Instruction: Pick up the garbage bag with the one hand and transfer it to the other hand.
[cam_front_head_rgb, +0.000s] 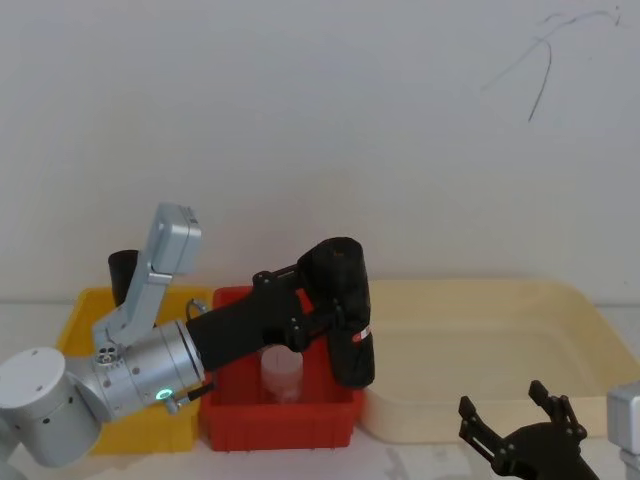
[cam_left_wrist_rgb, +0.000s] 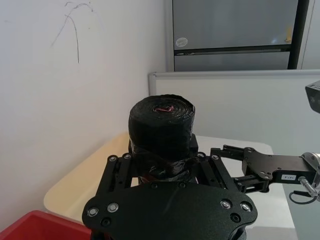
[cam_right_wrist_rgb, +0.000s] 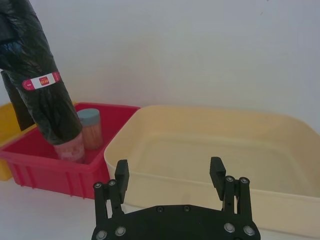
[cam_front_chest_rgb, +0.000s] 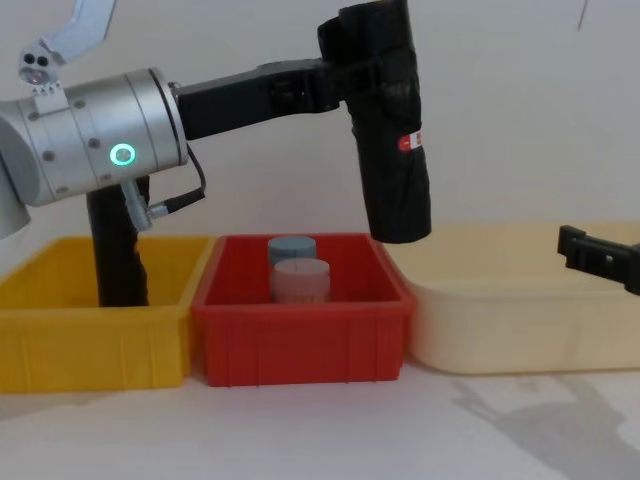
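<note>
Closest to my head camera sat my right gripper (cam_front_head_rgb: 505, 408), low at the near edge of the table, in front of the cream tray (cam_front_chest_rgb: 510, 335). Its two fingers stood well apart, pointing toward the tray, and a small white sticker (cam_left_wrist_rgb: 289, 176) showed on its body.

My left gripper (cam_front_chest_rgb: 352, 75) was raised high, reaching forward and to the right from a silver wrist with a glowing green light ring (cam_front_chest_rgb: 123, 154). Its fingers were clamped on the garbage bag (cam_front_chest_rgb: 392, 150), gripping the black roll near its upper end, one finger on each side. The roll hung nearly upright in the air, tilted a little, with its red-and-white label (cam_right_wrist_rgb: 42, 80) about halfway down the side facing my right arm. Its lower end hovered over the right part of the red bin (cam_front_chest_rgb: 300, 345), near where that bin met the cream tray. I could not tell whether it touched anything inside.

Two jars stood in the red bin, a blue-topped jar (cam_front_chest_rgb: 292, 247) behind and a pinkish jar (cam_front_chest_rgb: 301, 280) in front, close together. Just beside the red bin, on its left, sat the yellow bin (cam_front_chest_rgb: 90, 350), with a second black roll (cam_front_chest_rgb: 118, 255) standing upright in it.
</note>
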